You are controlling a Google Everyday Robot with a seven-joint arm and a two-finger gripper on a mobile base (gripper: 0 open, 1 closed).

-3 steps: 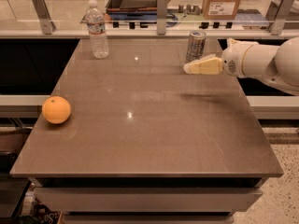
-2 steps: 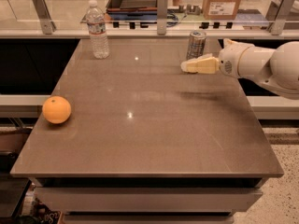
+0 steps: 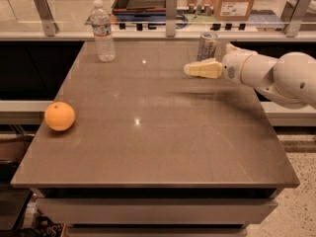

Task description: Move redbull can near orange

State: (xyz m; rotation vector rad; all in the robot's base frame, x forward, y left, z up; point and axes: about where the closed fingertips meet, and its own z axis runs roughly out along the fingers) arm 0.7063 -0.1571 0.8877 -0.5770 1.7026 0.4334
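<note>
The tall slim silver-grey redbull can [image 3: 207, 46] stands upright at the far edge of the brown table [image 3: 163, 152], right of centre. The round orange fruit [image 3: 59, 116] sits well apart from it, by the left edge and nearer to me. A clear plastic water bottle [image 3: 102, 33] stands at the far left and has no part in this.

The robot's cream-coloured gripper [image 3: 200, 69] reaches in from the right on its white arm [image 3: 276, 75]. It hangs just on the near side of the can, low by the can's base. Over the last second it has crept a little to the left, while the can and the orange have not shifted at all. The gripper is wide open, but I cannot tell whether it touches the can.

To my eye the approach is being lined up and nothing has been taken hold of. The whole carry across to the orange is not yet begun.
</note>
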